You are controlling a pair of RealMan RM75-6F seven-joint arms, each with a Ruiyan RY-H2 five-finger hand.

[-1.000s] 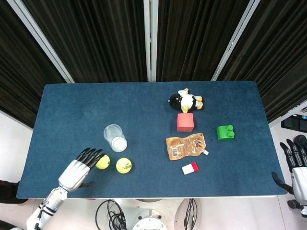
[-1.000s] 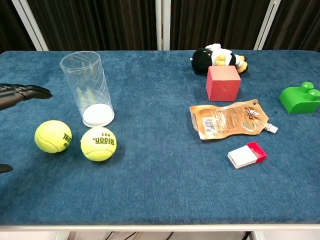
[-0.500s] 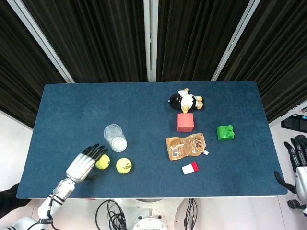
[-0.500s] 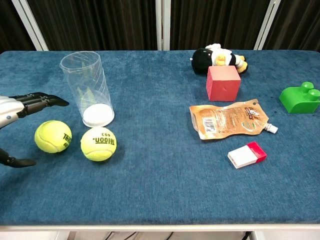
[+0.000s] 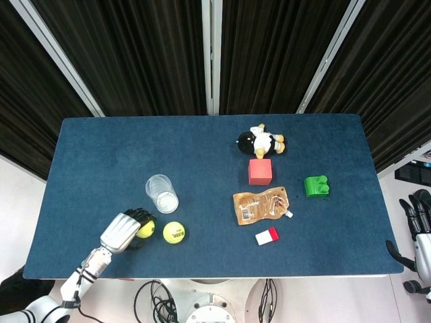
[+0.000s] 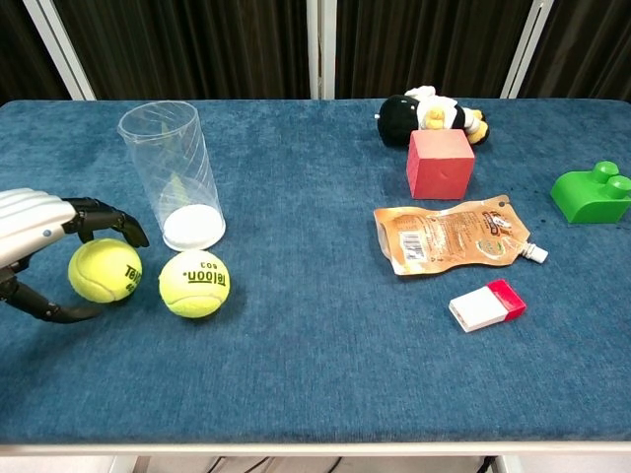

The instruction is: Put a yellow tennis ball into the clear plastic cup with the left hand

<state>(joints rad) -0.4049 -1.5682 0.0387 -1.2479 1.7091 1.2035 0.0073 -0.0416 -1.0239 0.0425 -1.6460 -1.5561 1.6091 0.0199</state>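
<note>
Two yellow tennis balls lie near the table's front left. My left hand [image 5: 124, 229] [image 6: 39, 232] curls around the left ball [image 5: 145, 230] [image 6: 104, 271]: the fingers arch over its top and the thumb hooks under its near side. That ball still rests on the cloth. The second ball [image 5: 174, 232] [image 6: 194, 283] lies just to its right, untouched. The clear plastic cup [image 5: 162, 192] [image 6: 173, 172] stands upright just behind the two balls, with nothing in it. My right hand [image 5: 421, 232] hangs off the table's right edge, fingers spread, holding nothing.
On the blue table [image 5: 101, 155] lie a plush penguin [image 5: 261, 142], a red cube [image 5: 260, 171], an orange snack pouch [image 5: 261, 205], a small red-and-white box [image 5: 267, 235] and a green block [image 5: 315, 186], all on the right half.
My left hand has slid forward and its fingers have gone from stretched out to curled over the left tennis ball, with the thumb closing in beneath. Nothing else has moved.
</note>
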